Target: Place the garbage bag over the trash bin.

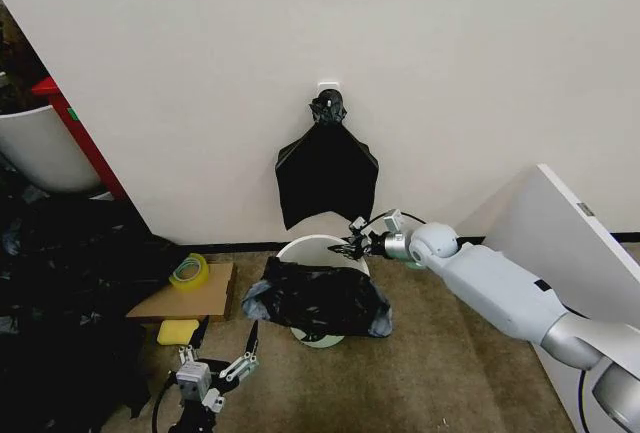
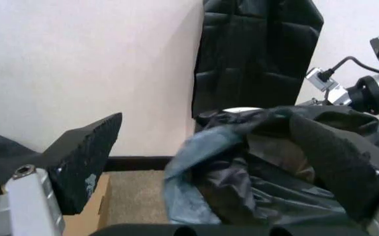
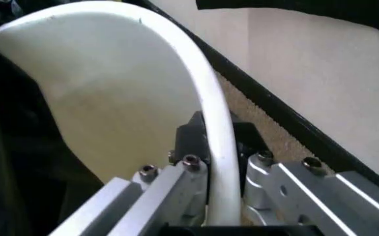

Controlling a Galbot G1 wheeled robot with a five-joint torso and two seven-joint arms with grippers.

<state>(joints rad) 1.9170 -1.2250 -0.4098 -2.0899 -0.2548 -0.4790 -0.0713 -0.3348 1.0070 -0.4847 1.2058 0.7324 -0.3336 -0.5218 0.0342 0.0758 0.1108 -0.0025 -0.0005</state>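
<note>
Bag-fitting stage, crinkly glossy black plastic garbage bag point(image 1: 318, 300) draped over only the near side of the round white plastic trash bin point(image 1: 322, 247).

Right gripper point(image 1: 352, 245) is pinching the bin's far rolled rim, one finger inside, one outside. Left gripper point(image 1: 215, 368) hovers low in front, fingers spread, holding nothing. My guess is that the loose edge next needs pulling across to the far rim.
</note>
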